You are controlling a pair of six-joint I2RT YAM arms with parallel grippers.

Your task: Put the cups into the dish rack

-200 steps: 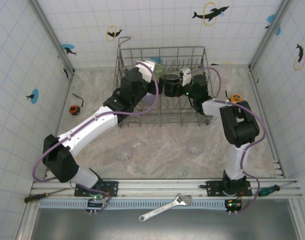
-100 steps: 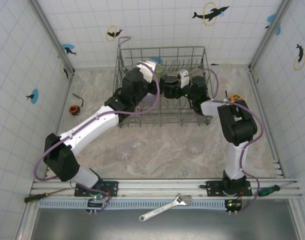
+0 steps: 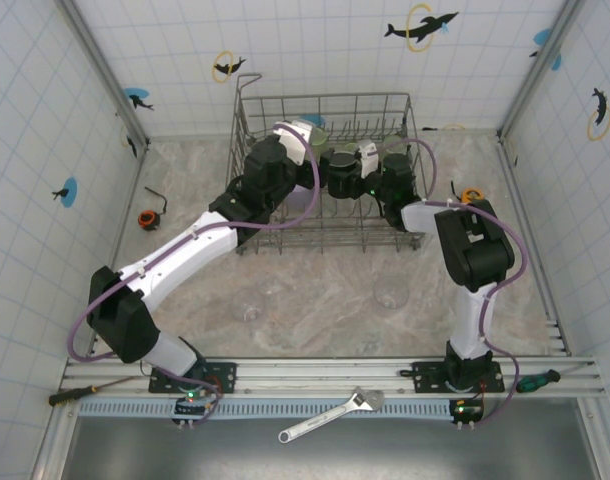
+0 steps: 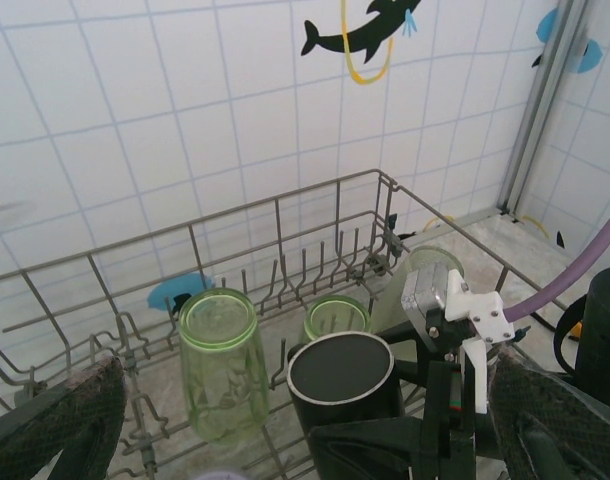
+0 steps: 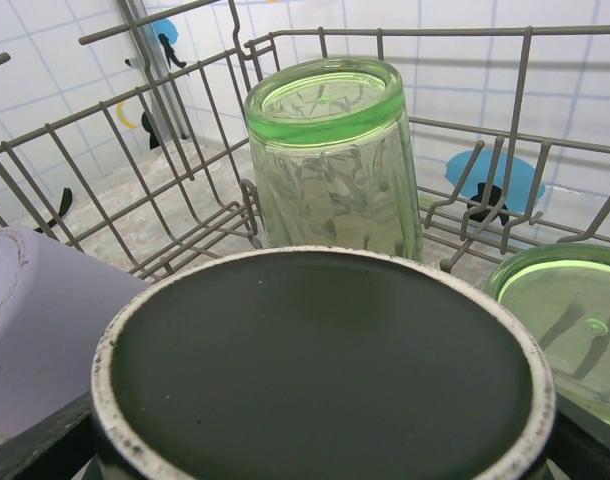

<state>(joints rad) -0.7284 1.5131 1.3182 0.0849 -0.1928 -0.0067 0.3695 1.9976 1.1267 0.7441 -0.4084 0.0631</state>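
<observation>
Over the far half of the marbled worktop, both arms reach into the large rectangular grey wire dish rack. Inside it the dark black mug stands mouth down, long axis vertical, flat base up. Translucent light green tumblers stand inverted just behind it, and the opaque lavender cup sits just beside it.

The right fingers straddle the mug from either side, spread wide. We cannot tell from the right wrist view whether they press on its wall or have already let go. The left fingers are released and far apart, grasping nothing. They point across the rack at the mug and at the right wrist behind it.

We judge the mug as good as placed, so the next move turns on the two clear colourless tumblers left on the worktop. They lie on the near side of the rack, between it and the arm bases, well apart from both sets of fingers. One is nearer the left arm, the other nearer the right.

Either arm must first rise clear of the rack's near wall and upright tines. The wrists sit close together there, and the neighbouring cups could be knocked. A steel wrench lies on the near rail, out of the way.
</observation>
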